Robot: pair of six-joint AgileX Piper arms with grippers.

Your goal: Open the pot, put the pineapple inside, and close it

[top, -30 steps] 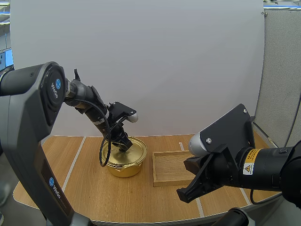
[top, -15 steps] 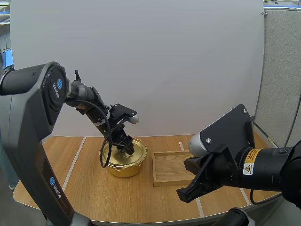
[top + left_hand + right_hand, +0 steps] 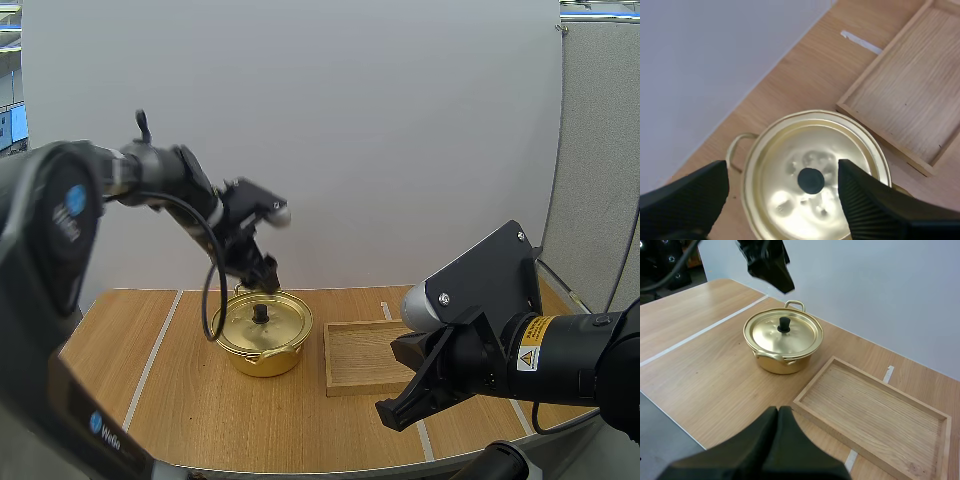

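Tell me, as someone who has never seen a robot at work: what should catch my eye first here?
The shiny gold pot on the wooden table stands out first, with its lid on and a black knob on top. The left gripper hovers open just above that knob. A flat wooden tray lies beside the pot, on the right arm's side.

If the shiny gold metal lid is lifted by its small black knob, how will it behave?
The shiny gold metal lid looks thin and stiff, so probably light. Its small black knob is narrow; the lid may tilt when pinched.
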